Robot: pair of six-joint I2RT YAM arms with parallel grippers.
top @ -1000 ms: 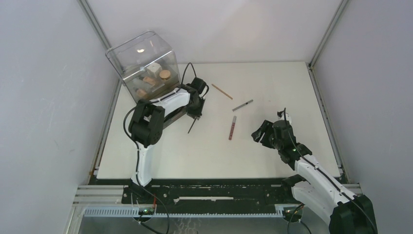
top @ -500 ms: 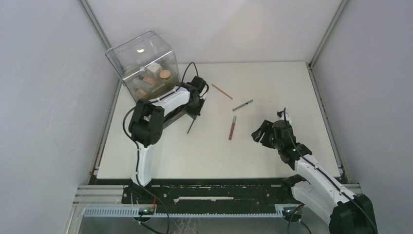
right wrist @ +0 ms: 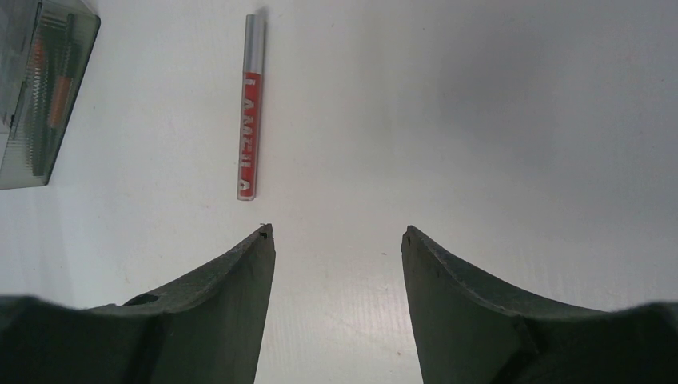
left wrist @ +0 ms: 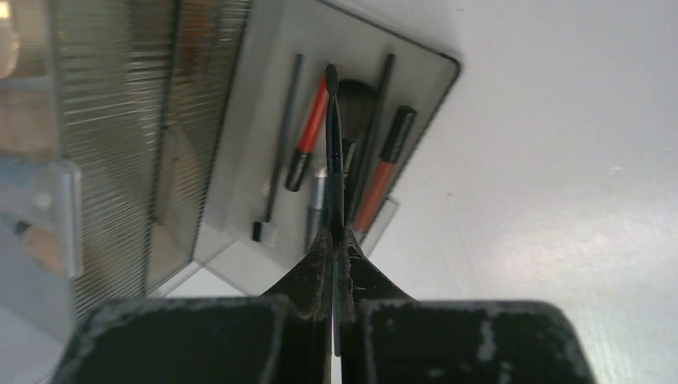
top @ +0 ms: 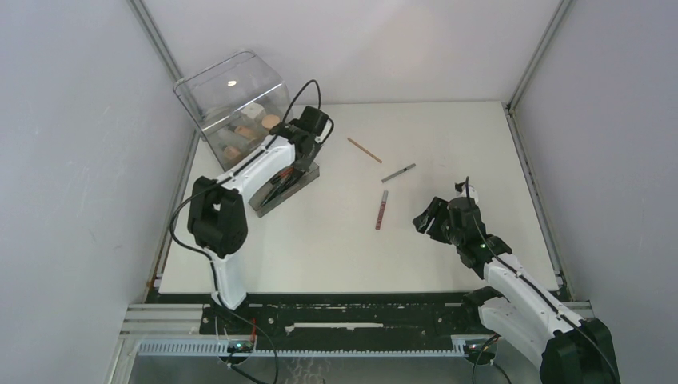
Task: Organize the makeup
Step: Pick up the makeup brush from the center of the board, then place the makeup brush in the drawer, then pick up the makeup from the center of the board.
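Jaws at left pinch black brush [left wrist: 333,160]; right jaws gape.

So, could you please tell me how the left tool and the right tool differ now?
The left tool is shut on a thin black brush; the right tool is open and empty. The left holds its brush over the clear plastic drawer; the right hangs over the white table. Both are dark.

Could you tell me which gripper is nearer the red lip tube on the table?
Right. The right gripper is just right of the red lip tube; the left gripper is farther left, over the drawer.
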